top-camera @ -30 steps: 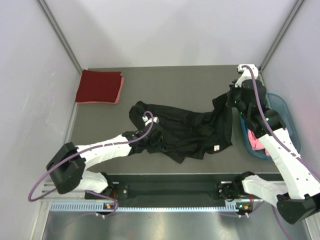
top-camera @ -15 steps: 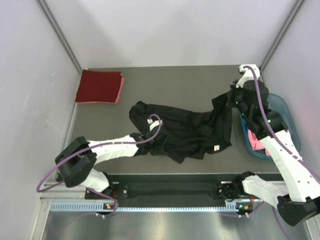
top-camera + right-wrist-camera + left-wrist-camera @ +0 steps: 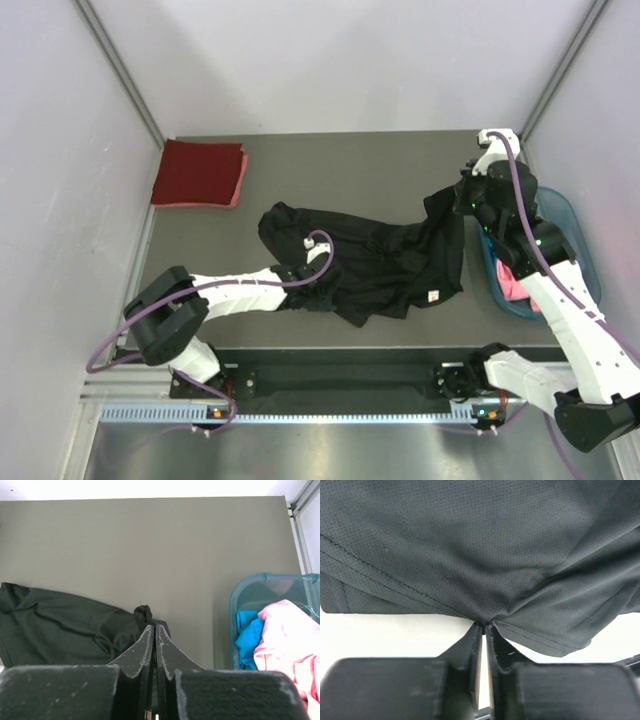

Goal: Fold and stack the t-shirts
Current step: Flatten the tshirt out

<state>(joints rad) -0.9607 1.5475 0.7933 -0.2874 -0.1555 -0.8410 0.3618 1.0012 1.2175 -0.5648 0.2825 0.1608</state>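
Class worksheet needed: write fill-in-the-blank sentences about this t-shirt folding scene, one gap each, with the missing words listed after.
1. The teal basket holds a blue t-shirt and a ____ one.
2. The folded dark red t-shirt lies at the table's far ____ corner.
3. The left claw pinches the black t-shirt at its hem; the right claw pinches the end nearer the ____.
Missing words: pink; left; basket.

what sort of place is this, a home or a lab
Probably a lab test cell: grey table boxed in by blank white walls, left arm and right arm bolted at its near edge, a black t-shirt between them.
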